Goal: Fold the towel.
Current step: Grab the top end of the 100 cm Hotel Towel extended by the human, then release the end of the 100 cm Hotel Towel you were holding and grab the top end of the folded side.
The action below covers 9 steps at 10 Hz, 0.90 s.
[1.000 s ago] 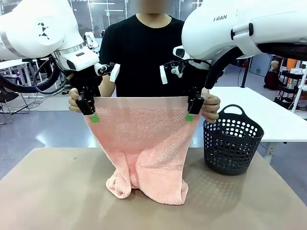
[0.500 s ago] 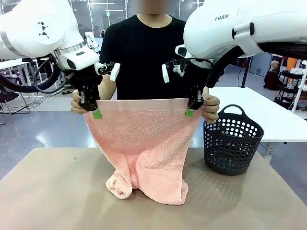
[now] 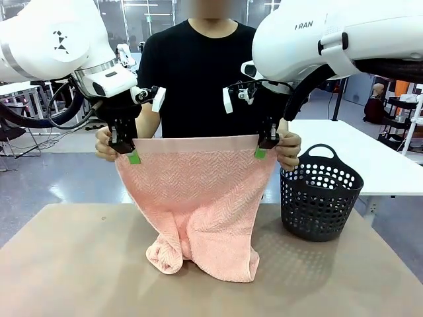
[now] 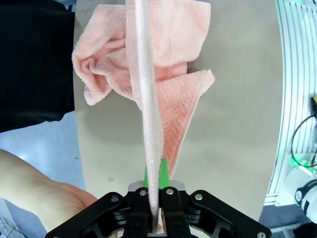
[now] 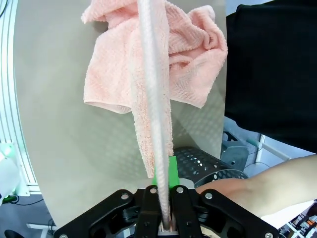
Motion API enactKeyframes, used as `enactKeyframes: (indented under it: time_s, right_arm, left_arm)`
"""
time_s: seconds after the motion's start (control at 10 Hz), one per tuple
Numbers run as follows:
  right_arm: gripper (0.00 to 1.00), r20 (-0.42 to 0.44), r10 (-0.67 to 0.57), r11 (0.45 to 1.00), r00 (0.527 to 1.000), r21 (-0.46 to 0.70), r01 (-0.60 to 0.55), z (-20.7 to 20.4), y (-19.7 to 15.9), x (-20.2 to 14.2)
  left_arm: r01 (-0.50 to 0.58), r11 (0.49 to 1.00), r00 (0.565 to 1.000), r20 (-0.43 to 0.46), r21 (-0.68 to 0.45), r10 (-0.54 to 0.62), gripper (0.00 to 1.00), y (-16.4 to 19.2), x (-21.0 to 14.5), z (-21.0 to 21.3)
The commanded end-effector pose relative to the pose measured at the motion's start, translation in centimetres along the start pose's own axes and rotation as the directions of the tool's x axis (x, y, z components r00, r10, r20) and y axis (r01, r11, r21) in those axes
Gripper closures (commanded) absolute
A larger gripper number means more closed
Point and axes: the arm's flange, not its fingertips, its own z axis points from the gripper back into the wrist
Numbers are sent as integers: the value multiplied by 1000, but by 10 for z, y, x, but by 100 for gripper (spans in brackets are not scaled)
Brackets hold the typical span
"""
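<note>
Fingers (image 4: 164,172) of the left gripper (image 4: 154,191) are seen pressed together on the towel (image 4: 148,99), whose top hem runs edge-on between the green pads. The same is seen at the right gripper (image 5: 166,186), with the hem pinched between its pads. Across the table (image 3: 66,264), the towel's lower end lies bunched on the surface near the middle. The rest hangs as a taut sheet from the two grippers, one at each top corner. Just behind each corner, a hand of the person is held at the hem: one (image 3: 102,144) beside the left gripper, the other (image 3: 291,148) beside the right. A basket (image 3: 320,195) stands on the table to the right, apart from the towel.

The step in hand is judged to be the taking-over of the top corners, with the grasp now made. Next, release by the person is probably called for. The hem would then be raised evenly, so that the bunched end can be drawn out flat before a fold is laid.

Compared with a second ago, both pairs of fingers have been closed on the hem, the left from a wider gap. The person's hands, the bunched end and the basket are little changed.
</note>
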Motion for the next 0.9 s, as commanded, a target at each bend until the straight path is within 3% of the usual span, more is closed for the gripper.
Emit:
enactKeyframes:
  time_s: [0.0,0.8]
  right_arm:
    - [100,-3,1,1000,1000,5,-1,-1,1,-1]
    - [100,-3,1,1000,1000,5,-1,-1,1,-1]
  left_arm:
    - [3,1000,1000,-1,0,-3,100,0,0,0]
    - [3,1000,1000,-1,0,-3,100,0,0,0]
